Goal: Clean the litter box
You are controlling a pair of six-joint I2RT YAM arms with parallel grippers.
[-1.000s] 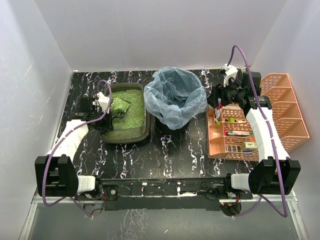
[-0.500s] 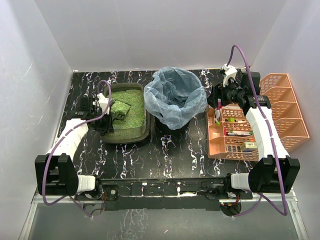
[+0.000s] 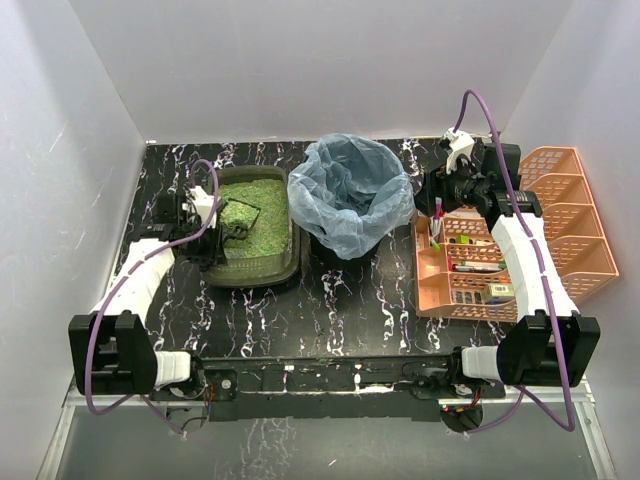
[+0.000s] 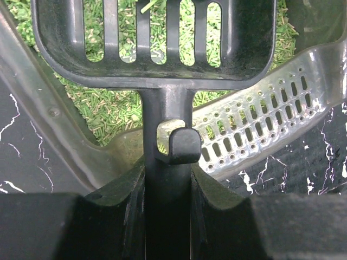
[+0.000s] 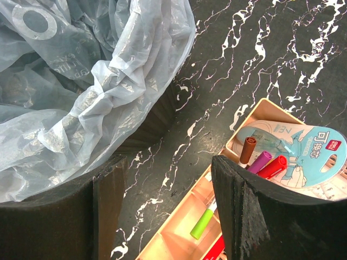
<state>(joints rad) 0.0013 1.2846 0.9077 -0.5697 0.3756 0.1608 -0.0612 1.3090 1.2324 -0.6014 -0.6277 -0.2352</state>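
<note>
Overhead, litter box (image 3: 252,275) sits at left rear of worktop (image 3: 340,310), just beside the bin (image 3: 335,235). Left hand (image 4: 167,200) clenched on scoop (image 4: 165,103) handle, over the litter; scoop's far edge cut off in wrist view. Right hand (image 5: 169,206) released, empty, between bin and organiser (image 3: 560,190). Bin contents unreadable.

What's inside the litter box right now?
Green granular litter lies in the litter box, and a black slotted scoop, gripped at its handle by the left claw, sits over it. Litter shows through the slots; whatever lies beneath the scoop's solid parts is hidden.
</note>
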